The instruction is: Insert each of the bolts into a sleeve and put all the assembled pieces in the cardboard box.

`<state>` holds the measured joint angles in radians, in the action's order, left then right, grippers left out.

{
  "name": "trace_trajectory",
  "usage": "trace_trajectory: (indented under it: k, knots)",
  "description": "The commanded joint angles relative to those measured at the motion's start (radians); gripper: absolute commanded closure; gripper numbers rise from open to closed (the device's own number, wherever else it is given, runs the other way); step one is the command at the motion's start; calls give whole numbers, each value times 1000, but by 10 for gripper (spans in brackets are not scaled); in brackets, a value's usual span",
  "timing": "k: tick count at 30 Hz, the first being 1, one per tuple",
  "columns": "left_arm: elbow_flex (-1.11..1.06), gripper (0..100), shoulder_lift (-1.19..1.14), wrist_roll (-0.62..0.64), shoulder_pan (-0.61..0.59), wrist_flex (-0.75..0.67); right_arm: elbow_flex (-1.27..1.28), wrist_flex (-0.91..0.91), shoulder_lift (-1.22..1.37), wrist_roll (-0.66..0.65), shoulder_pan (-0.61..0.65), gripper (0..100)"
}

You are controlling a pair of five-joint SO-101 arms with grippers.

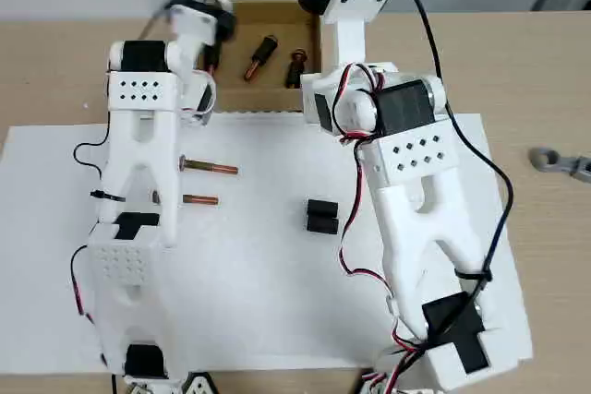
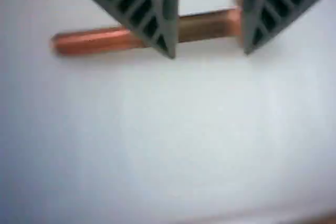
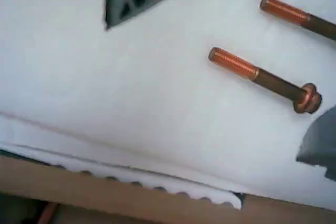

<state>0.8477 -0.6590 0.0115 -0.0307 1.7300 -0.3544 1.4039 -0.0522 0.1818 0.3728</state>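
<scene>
The high camera hangs fixed above the desk (image 1: 536,62) and looks steeply down from the near side, with the arm bases nearest it and the cardboard box (image 1: 263,97) at the far edge. The left wrist camera sits very near the white sheet (image 1: 249,283), looking past its own gripper (image 2: 208,52) at one bolt (image 2: 100,40). The right wrist camera looks slantwise and close across the sheet toward its scalloped far edge (image 3: 157,182). All three views share the sheet and bolts lying on it.

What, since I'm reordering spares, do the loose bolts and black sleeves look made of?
Bolts: metal, seemingly copper-plated; glossy orange threads, darker brown shank, flanged head. Sleeves: matte black, possibly plastic or rubber; too small to tell.
</scene>
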Motion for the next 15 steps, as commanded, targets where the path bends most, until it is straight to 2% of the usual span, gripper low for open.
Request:
trace_trajectory:
  k: [1,4,6,10,15]
  knots:
    - [-25,922,18,462,-23,23,-5,7,-44,9,-4,812]
    - [-116,921,18,698,-41,23,-5,76,-50,5,-21,812]
    - [-180,920,18,789,-44,23,-5,143,-54,5,-42,812]
    - [-269,920,18,870,-46,23,-2,259,-56,5,-96,812]
    - [-285,919,18,937,-46,20,9,262,-51,3,-145,810]
